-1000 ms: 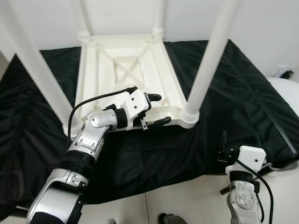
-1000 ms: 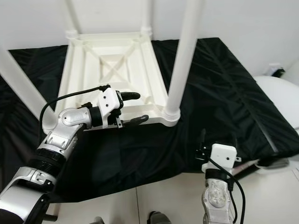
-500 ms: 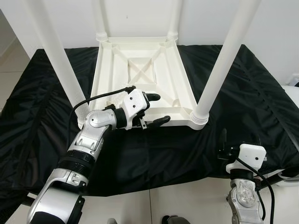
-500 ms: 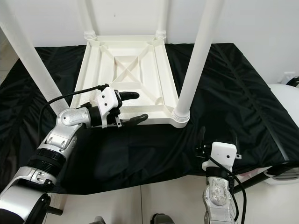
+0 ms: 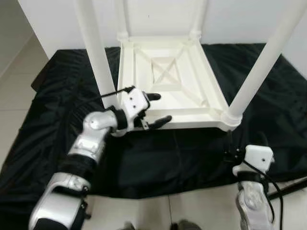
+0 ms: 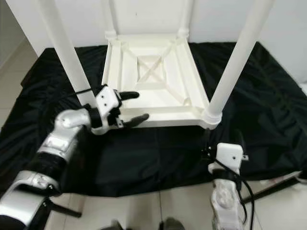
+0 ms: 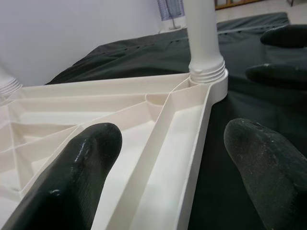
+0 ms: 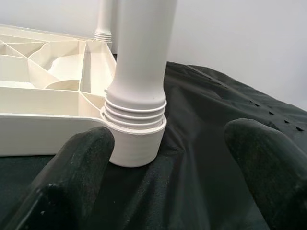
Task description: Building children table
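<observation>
Four legs [image 5: 271, 62] up, table [image 5: 168, 81] inverted

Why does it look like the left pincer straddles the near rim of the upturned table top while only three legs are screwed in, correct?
Not three: the left eye view shows four legs in the table top, one at each corner, such as the near right leg. The left pincer does straddle the near rim, open.
</observation>
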### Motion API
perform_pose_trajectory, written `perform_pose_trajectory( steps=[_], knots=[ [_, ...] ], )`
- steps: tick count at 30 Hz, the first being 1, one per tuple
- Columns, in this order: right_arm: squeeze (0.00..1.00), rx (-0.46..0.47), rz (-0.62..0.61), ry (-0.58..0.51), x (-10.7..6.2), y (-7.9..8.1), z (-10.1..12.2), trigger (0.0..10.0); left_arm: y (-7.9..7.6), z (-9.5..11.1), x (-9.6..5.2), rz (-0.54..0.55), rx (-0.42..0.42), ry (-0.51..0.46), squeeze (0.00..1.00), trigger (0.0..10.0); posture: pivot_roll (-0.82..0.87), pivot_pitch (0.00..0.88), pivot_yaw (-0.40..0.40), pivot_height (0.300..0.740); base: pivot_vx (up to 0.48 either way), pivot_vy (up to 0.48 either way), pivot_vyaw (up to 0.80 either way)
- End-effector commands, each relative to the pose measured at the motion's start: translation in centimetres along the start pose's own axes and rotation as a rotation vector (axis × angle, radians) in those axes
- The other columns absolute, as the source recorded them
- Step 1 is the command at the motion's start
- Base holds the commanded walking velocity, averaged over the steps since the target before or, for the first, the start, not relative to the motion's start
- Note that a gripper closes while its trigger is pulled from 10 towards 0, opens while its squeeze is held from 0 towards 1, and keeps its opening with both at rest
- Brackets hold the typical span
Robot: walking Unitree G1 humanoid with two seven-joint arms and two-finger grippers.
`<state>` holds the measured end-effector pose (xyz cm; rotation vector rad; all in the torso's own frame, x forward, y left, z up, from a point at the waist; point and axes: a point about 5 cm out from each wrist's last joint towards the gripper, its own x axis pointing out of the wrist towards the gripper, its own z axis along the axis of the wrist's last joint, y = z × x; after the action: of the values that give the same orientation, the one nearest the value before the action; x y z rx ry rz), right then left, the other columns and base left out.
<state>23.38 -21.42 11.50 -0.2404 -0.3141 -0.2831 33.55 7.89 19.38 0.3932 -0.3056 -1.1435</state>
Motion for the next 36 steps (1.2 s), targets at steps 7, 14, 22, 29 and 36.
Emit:
perform_pose_trajectory(
  steps=[7, 14, 22, 29, 36],
  knots=[
    [0.0, 0.009, 0.0, -0.003, 0.11, 0.07, -0.1, 10.0, 0.48, 0.34, -0.26, 0.031, 0.031, -0.006, 0.0, 10.0, -0.11, 0.067, 0.006, 0.74, 0.0, 0.0, 0.0],
    [0.0, 0.011, 0.008, -0.008, 0.23, 0.17, -0.1, 10.0, 0.37, 0.21, -0.26, 0.036, 0.03, -0.003, 0.0, 10.0, -0.11, 0.062, 0.003, 0.74, 0.0, -0.069, 0.0],
    [0.0, 0.01, 0.017, -0.009, 0.15, 0.25, -0.09, 10.0, 0.11, 0.11, -0.18, 0.028, 0.041, 0.003, 0.0, 10.0, -0.11, 0.06, 0.0, 0.74, 0.0, -0.47, 0.0],
    [0.0, 0.006, 0.023, -0.01, 0.1, 0.25, -0.11, 10.0, -0.02, -0.05, -0.09, 0.028, 0.024, 0.007, 0.0, 10.0, -0.11, 0.057, 0.0, 0.74, 0.0, -0.172, 0.0],
    [0.0, 0.007, 0.026, -0.012, 0.13, 0.31, -0.11, 10.0, 0.01, -0.04, -0.09, 0.028, 0.03, 0.009, 0.0, 10.0, -0.11, 0.053, -0.001, 0.74, 0.0, 0.0, 0.0]
  ],
)
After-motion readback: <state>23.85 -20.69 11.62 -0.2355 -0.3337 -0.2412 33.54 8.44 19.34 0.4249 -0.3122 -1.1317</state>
